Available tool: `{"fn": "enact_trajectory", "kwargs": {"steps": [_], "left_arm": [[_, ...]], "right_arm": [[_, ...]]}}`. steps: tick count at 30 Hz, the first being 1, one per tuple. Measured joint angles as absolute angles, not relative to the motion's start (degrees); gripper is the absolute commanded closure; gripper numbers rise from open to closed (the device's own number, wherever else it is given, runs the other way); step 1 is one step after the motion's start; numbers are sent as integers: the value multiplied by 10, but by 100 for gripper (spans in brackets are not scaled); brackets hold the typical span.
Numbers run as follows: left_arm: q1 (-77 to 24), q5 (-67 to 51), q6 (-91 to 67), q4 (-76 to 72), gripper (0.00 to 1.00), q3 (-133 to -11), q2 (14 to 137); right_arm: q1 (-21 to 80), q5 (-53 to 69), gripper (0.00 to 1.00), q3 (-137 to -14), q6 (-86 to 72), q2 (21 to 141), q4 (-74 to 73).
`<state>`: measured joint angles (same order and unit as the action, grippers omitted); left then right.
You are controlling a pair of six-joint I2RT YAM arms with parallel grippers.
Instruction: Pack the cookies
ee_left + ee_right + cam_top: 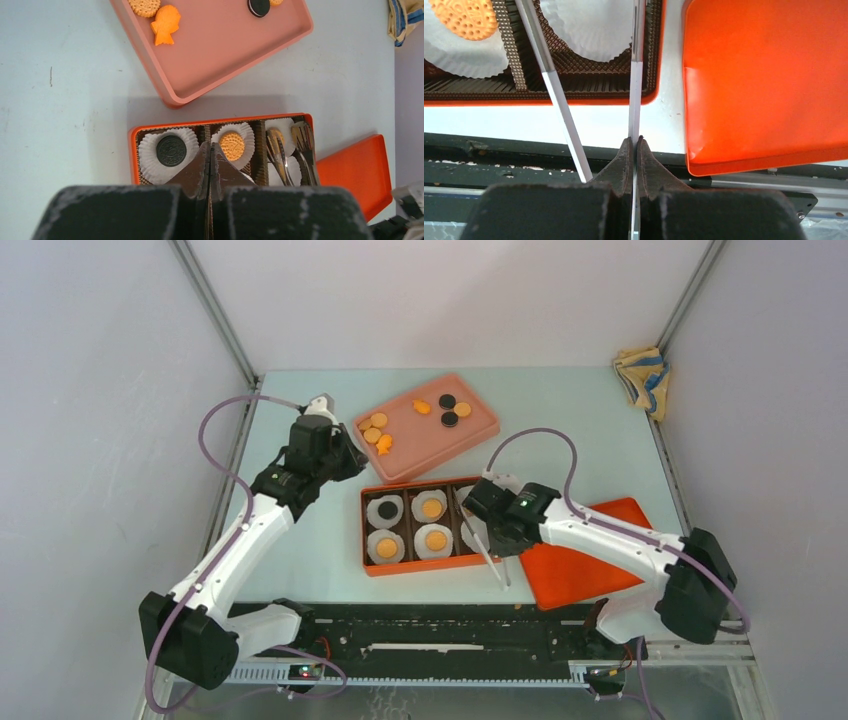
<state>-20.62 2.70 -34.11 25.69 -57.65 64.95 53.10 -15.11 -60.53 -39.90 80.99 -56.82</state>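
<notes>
Several orange cookies (375,425) and two black ones (448,410) lie on a pink tray (470,435). An orange box (363,530) holds white paper cups; a black cookie (386,509) and four orange ones (432,507) sit in cups. My right gripper (493,545) is shut on metal tongs (636,90) whose tips reach into the box's right compartment, over an empty cup (594,25). My left gripper (355,462) is shut and empty, hovering between tray and box; its view shows the black cookie (171,150) and an orange one (232,145).
The orange box lid (590,560) lies to the right of the box, by the table's near edge. A folded cloth (642,375) lies at the back right corner. A fish-shaped orange cookie (165,22) lies on the tray.
</notes>
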Motion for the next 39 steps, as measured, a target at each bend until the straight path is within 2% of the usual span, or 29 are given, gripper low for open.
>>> {"fn": "enact_trajectory", "kwargs": {"steps": [9,13,18,21,25,32,39], "left_arm": [[-206,12,-340,246,100,-576,657],[-206,12,-340,246,100,-576,657],[-206,12,-341,245,100,-576,657],[-207,12,-340,245,100,-576,657],[-207,13,-340,246,100,-576,657],[-207,15,-340,245,100,-576,670],[-207,16,-340,245,100,-576,686]], "right_arm": [[553,-185,100,-607,-422,738,-589],[549,-194,100,-643,-416,722,-608],[462,-188,100,-708,-364,720,-593],[366,-189,100,-747,-313,765,-571],[266,-183,100,-835,-235,902,-555],[194,-164,100,-962,-110,1109,-539],[147,-108,100,-1010,-27,1180,-548]]}}
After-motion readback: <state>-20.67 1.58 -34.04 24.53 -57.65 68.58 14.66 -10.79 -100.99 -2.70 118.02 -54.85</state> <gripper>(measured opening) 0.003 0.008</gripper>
